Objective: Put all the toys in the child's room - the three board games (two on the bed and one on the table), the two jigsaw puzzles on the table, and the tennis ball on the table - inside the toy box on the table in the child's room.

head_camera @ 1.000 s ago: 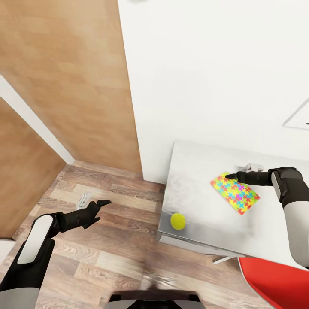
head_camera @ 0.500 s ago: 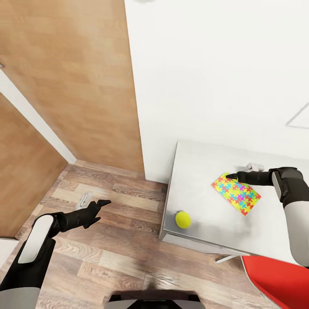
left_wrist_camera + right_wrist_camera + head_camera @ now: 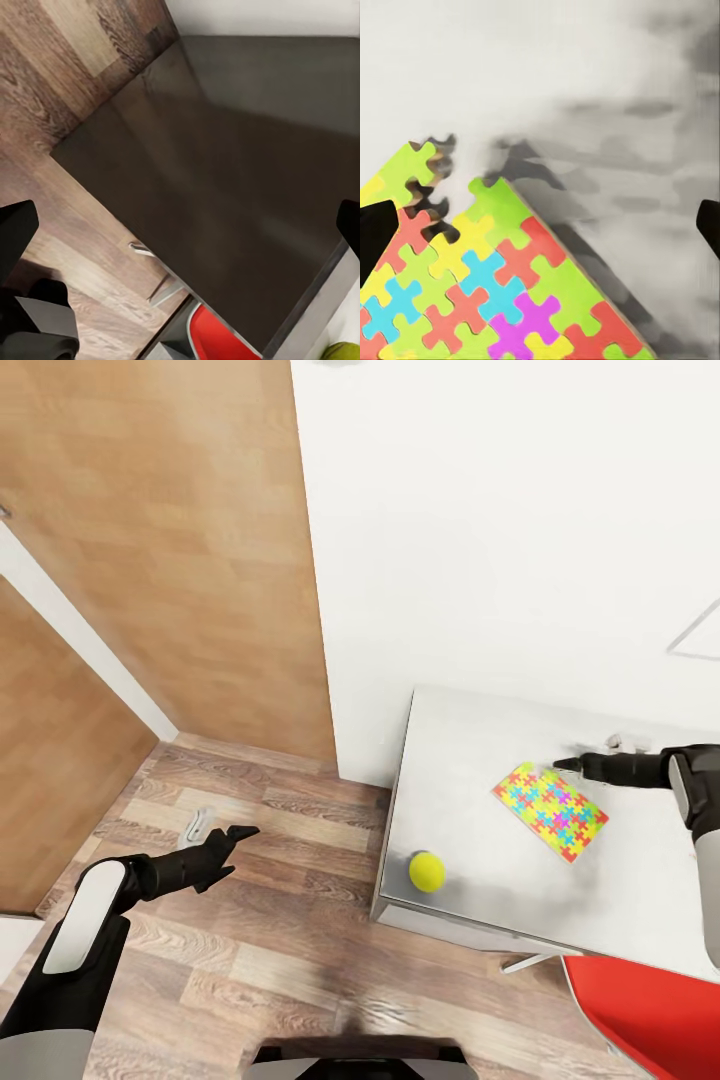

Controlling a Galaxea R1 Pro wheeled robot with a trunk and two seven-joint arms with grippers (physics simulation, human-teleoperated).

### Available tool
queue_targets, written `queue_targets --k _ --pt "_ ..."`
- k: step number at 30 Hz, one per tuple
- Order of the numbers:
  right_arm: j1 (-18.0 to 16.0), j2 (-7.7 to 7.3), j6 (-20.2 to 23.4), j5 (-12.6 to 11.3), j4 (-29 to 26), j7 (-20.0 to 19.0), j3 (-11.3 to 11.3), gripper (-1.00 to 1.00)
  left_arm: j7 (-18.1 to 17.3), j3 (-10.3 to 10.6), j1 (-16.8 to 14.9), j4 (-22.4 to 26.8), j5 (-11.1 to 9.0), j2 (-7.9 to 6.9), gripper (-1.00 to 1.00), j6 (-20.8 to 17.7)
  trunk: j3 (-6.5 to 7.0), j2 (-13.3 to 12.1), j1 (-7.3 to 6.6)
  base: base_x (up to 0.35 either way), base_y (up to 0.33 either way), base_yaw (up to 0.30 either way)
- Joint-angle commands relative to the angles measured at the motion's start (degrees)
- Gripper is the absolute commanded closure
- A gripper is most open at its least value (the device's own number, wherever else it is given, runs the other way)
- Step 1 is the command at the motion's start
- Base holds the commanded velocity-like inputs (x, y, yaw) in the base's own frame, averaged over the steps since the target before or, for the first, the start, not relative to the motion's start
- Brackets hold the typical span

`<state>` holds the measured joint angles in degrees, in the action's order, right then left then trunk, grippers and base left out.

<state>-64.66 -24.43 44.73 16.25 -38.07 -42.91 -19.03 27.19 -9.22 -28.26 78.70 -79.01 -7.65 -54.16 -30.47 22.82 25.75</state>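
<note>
Jigsaw puzzle (image 3: 549, 810): one bright panel lies flat on the table, well in from its edges; in our right wrist view (image 3: 502, 277) a second panel's edge peeks from under it, offset.
Tennis ball (image 3: 427, 871): rests on the table near the front corner, at 8 o'clock from the puzzle and well apart from it.
Table (image 3: 480, 750): pale, glossy top; its far edge is against the white wall (image 3: 500, 520); our left wrist view shows its dark side (image 3: 225, 180).
Room: wood-plank floor (image 3: 260, 920) at 9 o'clock of the table, wooden door panels (image 3: 170, 540) beyond, red chair (image 3: 650, 1010) at 5 o'clock.
Right gripper (image 3: 574, 764): hangs just beyond the puzzle's far corner, at its 1 o'clock; our fingers stand spread apart, holding nothing.
Left gripper (image 3: 225, 840): out over the floor, well apart from the table; fingers spread, empty.
</note>
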Motion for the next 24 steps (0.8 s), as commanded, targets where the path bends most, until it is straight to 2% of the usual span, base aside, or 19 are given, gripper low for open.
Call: queue_targets --k 1,3,4,6,9,16,24 --pt "-0.11 -0.71 0.2 0.59 -0.28 -0.58 -0.76 -1.0 0.58 -0.04 -0.04 0.05 -0.59 0.0 -1.0 -0.15 -0.08 0.1 0.03 0.0 0.0 0.0" --pt "-0.13 -2.04 0.24 0.57 -0.84 -0.74 -2.07 -1.0 0.58 -0.03 -0.04 0.05 -0.55 0.0 -1.0 -0.15 -0.08 0.1 0.03 0.0 0.0 0.0" --pt "-0.13 -2.04 0.24 0.57 -0.84 -0.74 -2.07 -1.0 0.58 -0.03 -0.04 0.05 -0.55 0.0 -1.0 -0.15 -0.08 0.1 0.03 0.0 0.0 0.0" --pt "-0.04 -2.99 0.32 0.56 -1.42 -0.86 -3.55 -1.0 0.58 -0.02 -0.07 0.05 -0.48 0.07 -1.0 -0.15 -0.08 0.1 0.03 0.0 0.0 0.0" --pt "0.12 -3.59 0.45 0.55 -1.92 -0.92 -4.84 -1.0 0.58 0.01 -0.12 0.05 -0.4 0.14 -1.0 -0.15 -0.08 0.1 0.03 0.0 0.0 0.0" --pt "0.47 -4.15 0.69 0.55 -2.54 -0.99 -6.13 -1.0 0.58 0.05 -0.23 0.05 -0.39 0.22 -1.0 -0.15 -0.05 0.1 0.03 0.0 0.05 -0.069" --pt "0.68 -4.09 1.0 0.57 -2.82 -1.07 -6.76 -1.0 0.58 0.09 -0.33 0.05 -0.63 0.26 -1.0 -0.15 0.09 0.1 0.03 0.0 0.201 -0.208"
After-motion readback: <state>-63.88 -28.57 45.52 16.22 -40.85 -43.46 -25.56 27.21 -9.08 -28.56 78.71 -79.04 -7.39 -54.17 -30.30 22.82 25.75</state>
